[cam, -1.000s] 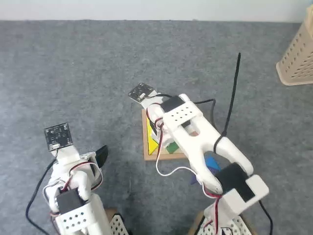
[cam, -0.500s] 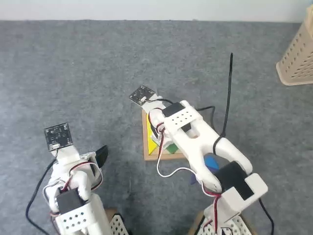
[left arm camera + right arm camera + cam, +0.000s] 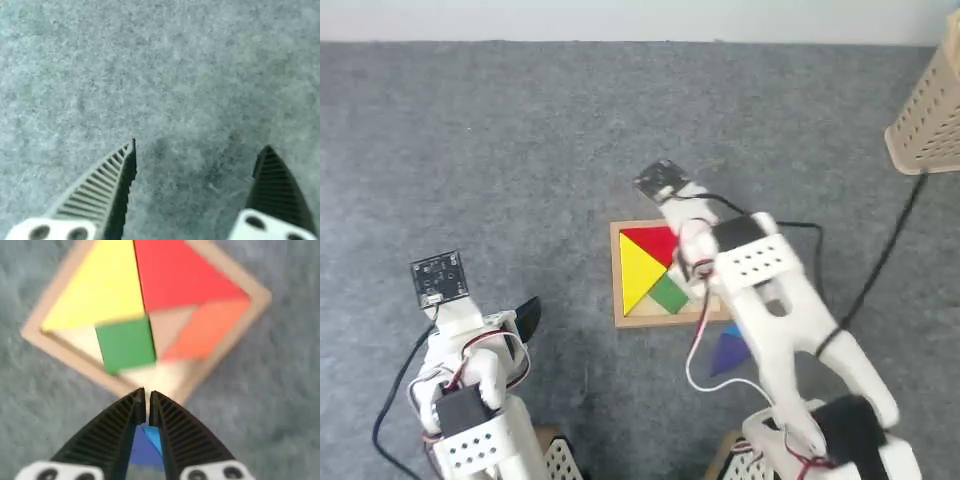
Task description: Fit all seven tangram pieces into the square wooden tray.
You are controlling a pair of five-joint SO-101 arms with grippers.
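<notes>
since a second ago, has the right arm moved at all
Yes. In the high view the right arm has swung rightward off the wooden tray, uncovering the red piece, yellow piece and green piece.

A beige slotted basket [image 3: 928, 105] stands at the far right of the grey carpet [image 3: 470, 130]; a pale wall [image 3: 620, 18] runs behind.

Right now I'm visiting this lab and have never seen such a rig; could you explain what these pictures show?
These are two small robot arms working over grey carpet. One picture looks down from a fixed camera; the other two come from cameras on each arm's wrist. The square wooden tray holds a yellow triangle, red triangle, green square and orange piece. Blue pieces lie outside, beside it. The left gripper is open over bare carpet; the right gripper is shut, apparently empty, by the tray's corner.
</notes>
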